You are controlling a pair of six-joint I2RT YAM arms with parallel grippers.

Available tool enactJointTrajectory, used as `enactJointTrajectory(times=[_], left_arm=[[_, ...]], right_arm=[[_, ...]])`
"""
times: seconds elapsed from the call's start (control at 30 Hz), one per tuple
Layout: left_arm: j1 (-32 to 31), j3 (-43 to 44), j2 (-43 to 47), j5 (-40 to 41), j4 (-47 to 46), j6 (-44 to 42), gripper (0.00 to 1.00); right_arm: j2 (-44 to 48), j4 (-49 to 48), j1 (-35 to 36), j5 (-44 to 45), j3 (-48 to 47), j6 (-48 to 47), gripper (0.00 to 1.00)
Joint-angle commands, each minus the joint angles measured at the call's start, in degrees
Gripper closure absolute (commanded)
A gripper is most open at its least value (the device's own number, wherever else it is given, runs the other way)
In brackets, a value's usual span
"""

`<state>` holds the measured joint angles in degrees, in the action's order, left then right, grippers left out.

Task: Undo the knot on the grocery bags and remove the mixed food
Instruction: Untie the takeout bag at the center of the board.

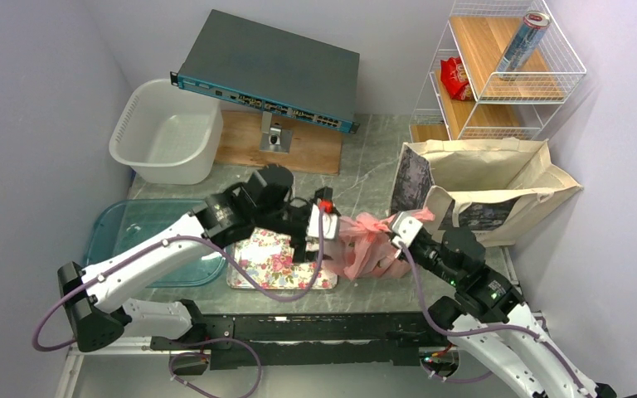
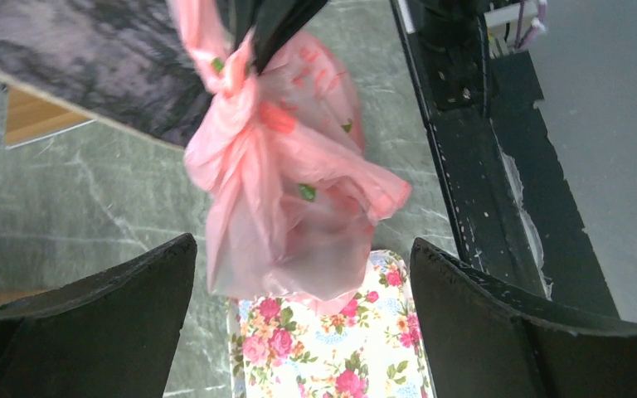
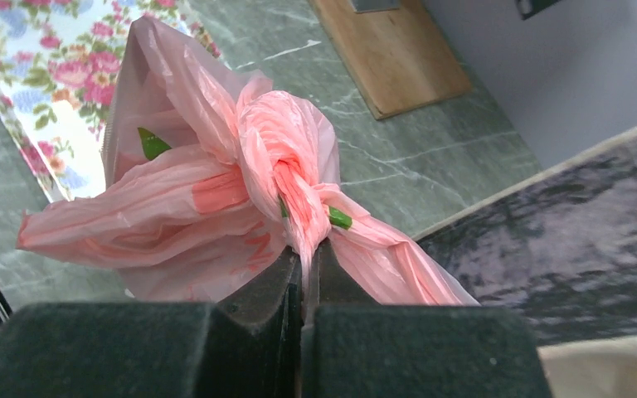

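Note:
The thin pink plastic bag [image 1: 369, 249] hangs over the right end of the floral tray [image 1: 274, 257]. Its knot [image 3: 286, 157] is a twisted pink lump at the top. My right gripper [image 3: 303, 257] is shut on a pinched strand of plastic just below the knot and holds the bag up. My left gripper [image 2: 303, 249] stands wide open facing the bag's lower part [image 2: 299, 224], touching nothing. The beige canvas tote [image 1: 498, 186] with its dark printed panel [image 3: 564, 240] stands behind the bag at the right. The mixed food is hidden inside the bags.
A white basin [image 1: 166, 133] sits at the back left and a teal tray [image 1: 128, 236] lies by the left arm. A network switch [image 1: 269, 70] rests on a wooden stand. The wire shelf [image 1: 506, 83] at the back right holds a red packet and a can.

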<state>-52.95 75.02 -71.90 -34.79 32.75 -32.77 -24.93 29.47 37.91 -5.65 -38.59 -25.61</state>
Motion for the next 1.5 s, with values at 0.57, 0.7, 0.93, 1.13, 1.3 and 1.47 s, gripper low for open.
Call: enactJointTrajectory(times=[0.57,0.7,0.93,1.13,1.3,1.47], left_arm=[[-11.4,-22.2,0.0,16.8,-43.1,-13.6,1.00],[-14.2,-27.2,1.5,20.9,-50.3,-21.6,1.00],[-16.6,-31.3,1.6,27.5,-55.1,-26.4,1.00],[-18.2,-34.4,1.1,31.8,-60.7,-26.4,1.00],[-18.3,-35.8,1.9,33.7,-60.8,-24.6,0.99],[-18.2,-35.8,4.2,33.3,-57.4,-21.1,0.96]], right_arm=[[-24.8,35.2,0.0,-22.2,-38.9,2.4,0.24],[-29.0,35.0,0.0,-24.5,-41.9,10.1,0.44],[-29.9,34.1,0.0,-25.3,-36.2,10.6,0.51],[-28.3,31.4,-0.3,-21.2,-28.1,11.9,0.43],[-28.1,32.0,-0.4,-18.9,-27.0,10.1,0.83],[-30.1,34.0,-0.3,-16.2,-26.7,6.5,0.73]])
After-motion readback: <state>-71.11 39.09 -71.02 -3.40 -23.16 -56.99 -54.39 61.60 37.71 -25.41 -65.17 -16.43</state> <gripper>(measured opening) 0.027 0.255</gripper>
